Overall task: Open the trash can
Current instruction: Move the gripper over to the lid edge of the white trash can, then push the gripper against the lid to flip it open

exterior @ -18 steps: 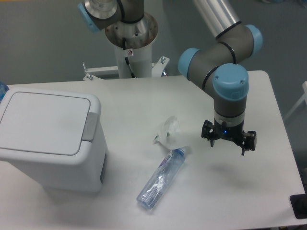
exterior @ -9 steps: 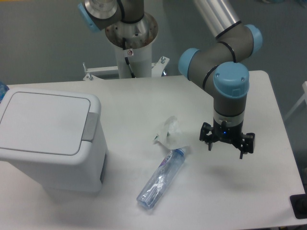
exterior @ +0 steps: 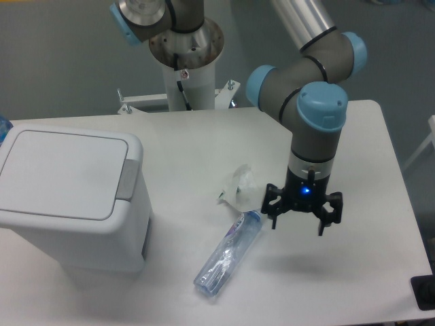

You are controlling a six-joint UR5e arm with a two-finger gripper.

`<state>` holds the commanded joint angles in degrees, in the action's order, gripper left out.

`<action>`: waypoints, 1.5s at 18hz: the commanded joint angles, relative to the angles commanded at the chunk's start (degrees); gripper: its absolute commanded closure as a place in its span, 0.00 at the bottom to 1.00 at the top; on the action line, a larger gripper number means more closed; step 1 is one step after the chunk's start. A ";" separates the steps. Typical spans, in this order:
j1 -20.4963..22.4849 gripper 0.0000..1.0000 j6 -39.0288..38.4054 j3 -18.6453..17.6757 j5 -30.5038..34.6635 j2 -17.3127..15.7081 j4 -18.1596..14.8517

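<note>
The bin (exterior: 71,197) stood at the table's (exterior: 380,163) left edge, lid flat and shut, its grey tab (exterior: 127,180) on the side facing the gripper (exterior: 297,221). That put the tab within reach of a sideways approach, though nothing had pressed it yet. The gripper hung above the table well right of the bin, fingers spread wide and empty, pointing down, ready more for a push than a grasp. Between it and the bin lay a bottle (exterior: 228,253), its cap end near the gripper, and a crumpled wrapper (exterior: 239,188) just beyond. Both looked likely to obstruct a low, straight path to the tab.
</note>
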<state>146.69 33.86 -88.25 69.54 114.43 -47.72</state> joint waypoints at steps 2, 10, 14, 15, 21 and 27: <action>-0.27 0.00 -3.43 0.88 -2.55 0.26 0.09; -3.78 0.00 -13.54 1.06 -6.08 -3.77 0.00; -4.66 0.00 -18.73 0.89 -11.08 -6.67 0.00; -4.75 0.00 -19.43 0.36 -11.44 -7.72 0.00; -7.99 0.00 -19.27 -5.08 -11.44 -14.32 -0.18; -10.19 0.00 -19.70 -8.34 -11.53 -18.89 -0.18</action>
<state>136.50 14.15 -96.59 58.01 95.54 -47.90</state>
